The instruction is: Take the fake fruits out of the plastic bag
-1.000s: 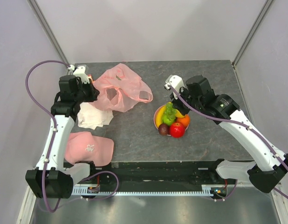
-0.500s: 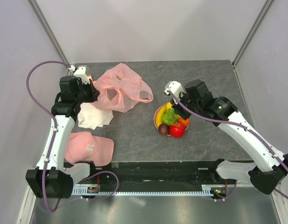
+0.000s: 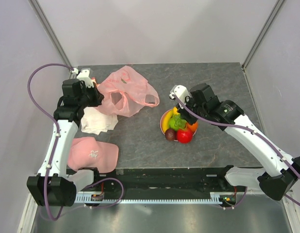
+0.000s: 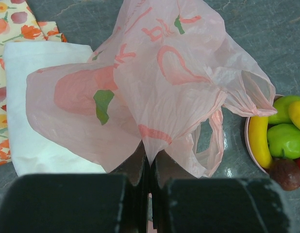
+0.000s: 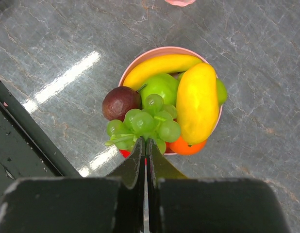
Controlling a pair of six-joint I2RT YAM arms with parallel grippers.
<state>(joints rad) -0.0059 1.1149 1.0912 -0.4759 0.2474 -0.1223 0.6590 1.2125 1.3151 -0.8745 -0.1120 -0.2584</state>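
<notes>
Across the workspace ran a dark grey, stone-patterned tabletop (image 3: 223, 77), boxed in by pale walls (image 3: 155, 29) with metal posts at the far corners. A folded white cloth (image 3: 96, 121) lay at the left edge, partly over a fruit-printed cloth (image 4: 14, 24), and a pink cap with a logo (image 3: 94, 153) sat near the front-left corner.

The left gripper (image 4: 149, 162) was clamped tight on the plastic bag (image 4: 164, 82), with thin pink film pinched between its fingers. The bag spread crumpled over the back-left part of the table and onto the white cloth.

The right gripper (image 5: 146, 143) hung directly above a pink plate (image 5: 172, 48) at mid-table, its jaws pressed together on the stem end of a bunch of green grapes (image 5: 145, 121). Whether the grapes touched the pile below could not be told. On the plate lay a banana (image 5: 159, 65), a mango (image 5: 198, 102), a green apple (image 5: 162, 87), a dark plum (image 5: 120, 103), an orange (image 5: 186, 145) and a red apple (image 3: 184, 135), well apart from the bag.
</notes>
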